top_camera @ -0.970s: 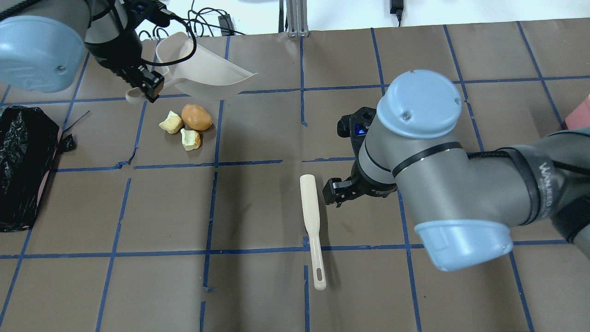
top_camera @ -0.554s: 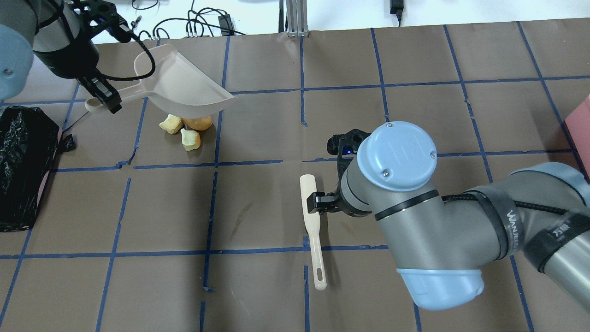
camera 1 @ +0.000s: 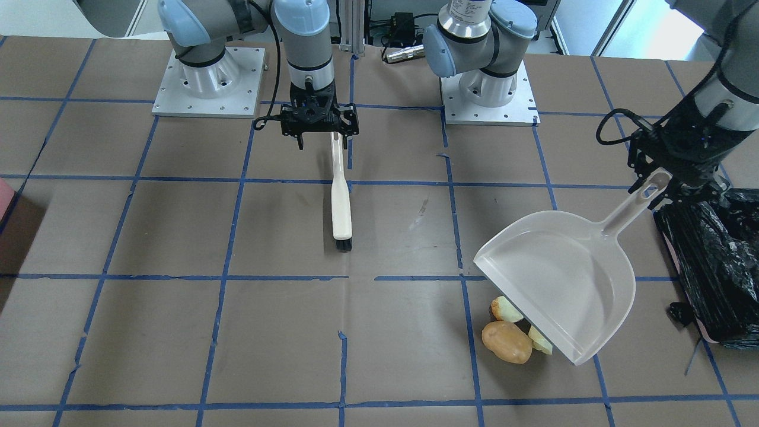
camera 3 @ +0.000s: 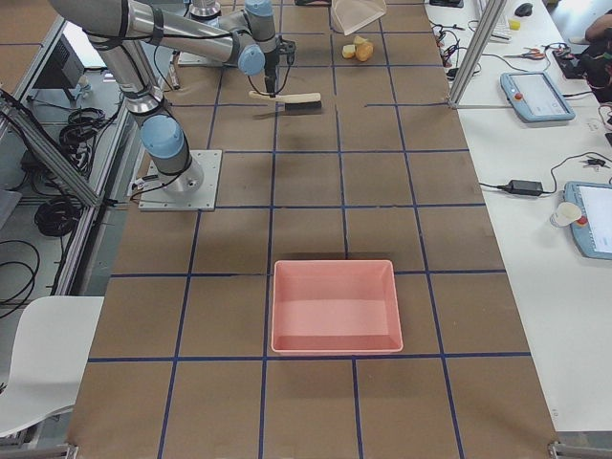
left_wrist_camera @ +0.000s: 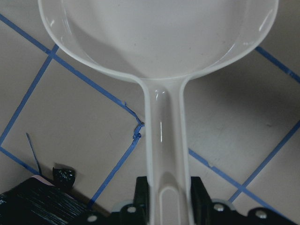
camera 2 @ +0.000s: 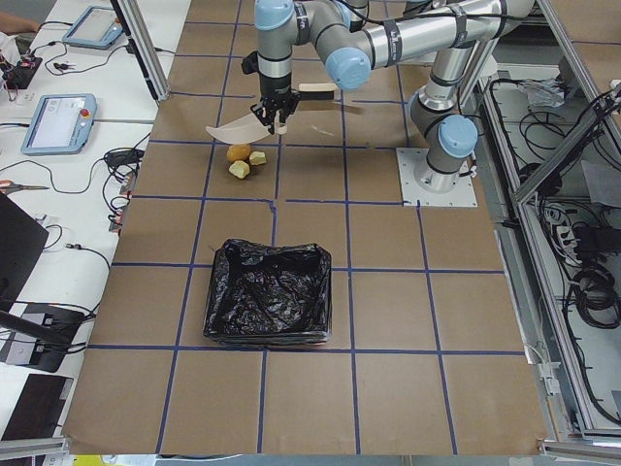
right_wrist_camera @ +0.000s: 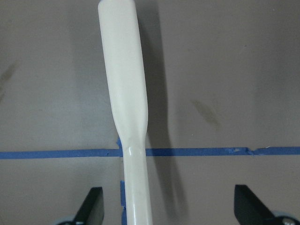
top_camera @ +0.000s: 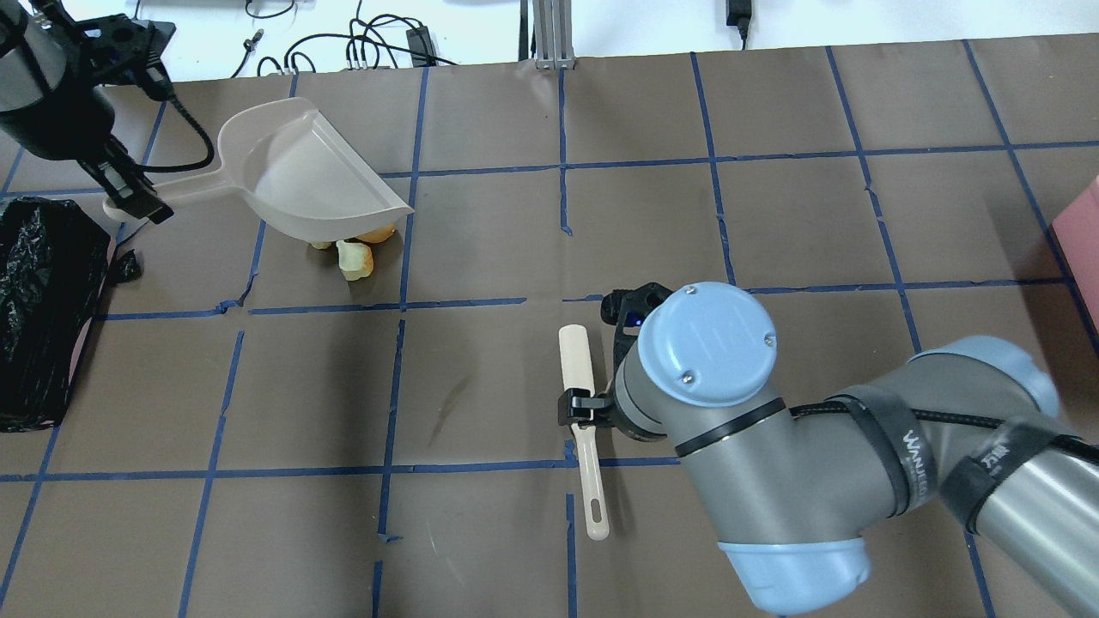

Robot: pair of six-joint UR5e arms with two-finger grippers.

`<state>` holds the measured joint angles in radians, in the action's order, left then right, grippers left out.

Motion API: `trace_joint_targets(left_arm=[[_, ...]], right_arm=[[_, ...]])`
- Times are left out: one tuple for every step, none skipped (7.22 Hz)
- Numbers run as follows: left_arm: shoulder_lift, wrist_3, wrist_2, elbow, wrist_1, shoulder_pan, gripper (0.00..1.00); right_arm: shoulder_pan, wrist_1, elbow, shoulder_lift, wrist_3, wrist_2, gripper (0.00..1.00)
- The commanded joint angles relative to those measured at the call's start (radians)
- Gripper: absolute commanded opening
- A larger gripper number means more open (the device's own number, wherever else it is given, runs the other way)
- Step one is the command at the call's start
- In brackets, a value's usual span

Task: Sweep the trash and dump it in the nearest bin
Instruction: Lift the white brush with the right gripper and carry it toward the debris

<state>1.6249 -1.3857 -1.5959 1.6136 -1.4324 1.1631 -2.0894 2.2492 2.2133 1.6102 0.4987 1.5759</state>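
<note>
At the far left of the overhead view the bin (top_camera: 39,309), lined with a crinkled black bag, stands on the brown counter (top_camera: 481,378) at the robot's left end. Just beside it the left tool (top_camera: 136,190) is clenched on the handle of a pale dustpan (top_camera: 300,172); the wrist view shows a finger pressed on each side of that handle. The pan is tilted, its wide mouth pointing away from the bin. Its front lip lies over the trash: the brown bun (camera 1: 506,342) and two pale chunks (camera 1: 506,309) (camera 1: 538,341) sit huddled on the counter, partly hidden under that lip from above. Whether the lip touches them cannot be told.

Near the middle a cream brush (top_camera: 577,360) lies flat on the counter, well apart from the trash, its dark bristles (camera 1: 343,244) at the end away from the robot. The right tool (camera 1: 322,135) is down over the thin handle, released, fingers spread wide on either side and the handle nearer one of them.

At the far right edge sits a pink tray (top_camera: 1083,210)
</note>
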Motion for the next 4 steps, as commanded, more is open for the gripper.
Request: trace_joint_targets(left_arm=[[0.041,-0.189,0.066,0.002,0.012,-0.106,0.08],[0.077,-0.244,0.062,-0.018,0.015,-0.13,0.08],[0.131,-0.309,0.062,-0.037,0.045,-0.172,0.08],[0.188,-0.35,0.068,-0.047,0.106,-0.206,0.08]], right_arm=[[-0.09,0.079,0.003,-0.078,0.009,0.033,0.95],[-0.092,0.081,0.008,-0.082,-0.011,0.032,0.95],[-0.089,0.096,0.019,-0.082,-0.102,0.033,0.94],[-0.086,0.13,0.034,-0.081,-0.126,0.033,0.94]])
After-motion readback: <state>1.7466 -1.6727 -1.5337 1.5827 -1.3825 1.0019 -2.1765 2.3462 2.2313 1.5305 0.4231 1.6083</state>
